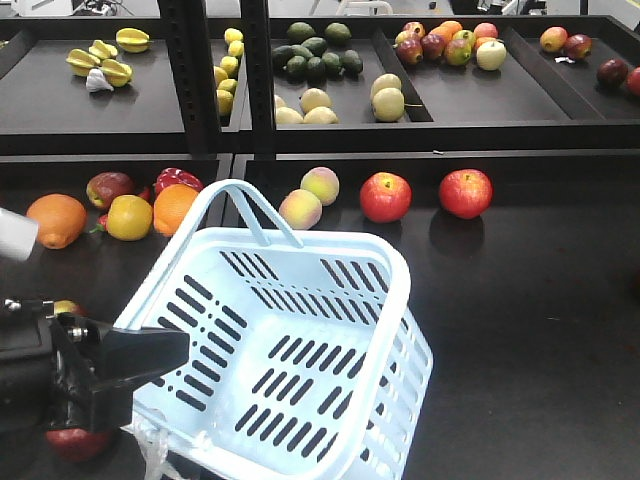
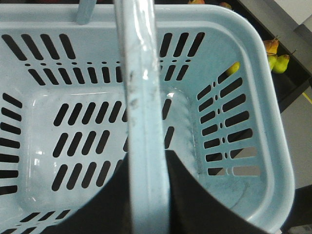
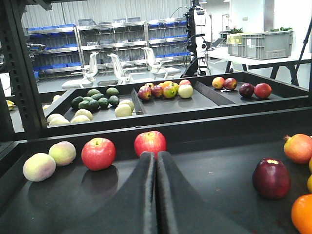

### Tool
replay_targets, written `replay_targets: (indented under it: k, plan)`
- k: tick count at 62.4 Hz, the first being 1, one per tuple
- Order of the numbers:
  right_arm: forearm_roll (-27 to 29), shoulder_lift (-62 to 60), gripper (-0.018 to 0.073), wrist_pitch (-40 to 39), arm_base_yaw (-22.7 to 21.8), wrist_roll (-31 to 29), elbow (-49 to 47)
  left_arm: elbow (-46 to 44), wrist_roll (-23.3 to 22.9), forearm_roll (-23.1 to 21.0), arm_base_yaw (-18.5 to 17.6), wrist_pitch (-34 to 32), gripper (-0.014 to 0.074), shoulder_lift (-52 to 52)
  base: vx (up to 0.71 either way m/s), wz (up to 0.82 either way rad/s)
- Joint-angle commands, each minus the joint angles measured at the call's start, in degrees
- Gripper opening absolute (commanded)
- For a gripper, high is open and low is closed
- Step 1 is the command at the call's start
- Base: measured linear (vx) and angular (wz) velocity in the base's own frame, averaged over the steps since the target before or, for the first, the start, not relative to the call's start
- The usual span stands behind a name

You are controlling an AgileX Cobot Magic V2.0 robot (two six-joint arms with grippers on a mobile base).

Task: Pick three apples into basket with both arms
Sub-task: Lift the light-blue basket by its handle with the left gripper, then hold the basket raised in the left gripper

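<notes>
Front view: the basket hangs tilted at the near left of the dark table. Its mouth is tipped up and toward the near side, and no fruit lies on its slotted floor. I judge the tilt comes from its being held by one leg of the hoop handle rather than at the crown. The left gripper sits at the basket's near-left rim. A dark red apple lies under that arm, and another dark apple sits far left, just behind an orange. The left red apple and the right red apple stand along the far edge, well apart from the basket and to the right of a peach.

Left wrist view: the hoop handle runs straight away from the camera between the black fingers, which are clenched on it; the left gripper is thus carrying the basket. The basket's long axis lies crosswise to the handle, left to right in this view, and its floor holds nothing.

Right wrist view: the right gripper has its fingers pressed together on nothing; it sits low over the table and points far-ward at the right red apple, with the left red apple just beside its line. A darker apple sits near right, stem up with a yellowish patch. In my judgement the fingers must part before any apple can be taken.
</notes>
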Motion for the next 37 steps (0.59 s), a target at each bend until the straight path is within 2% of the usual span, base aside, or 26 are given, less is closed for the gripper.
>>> replay_targets:
  k: [1,37]
  plan:
    - [-0.3,-0.6,-0.0004,-4.1,-0.3,-0.6,0.8,-1.8,0.2,-3.2,-0.3,-0.9,-0.0007,-0.8,0.00,0.00]
    - [-0.3,-0.6,-0.0004,-4.1,-0.3,-0.6,0.8,-1.8,0.2,-3.2,-0.3,0.3,-0.0007,-0.8,0.00,0.00]
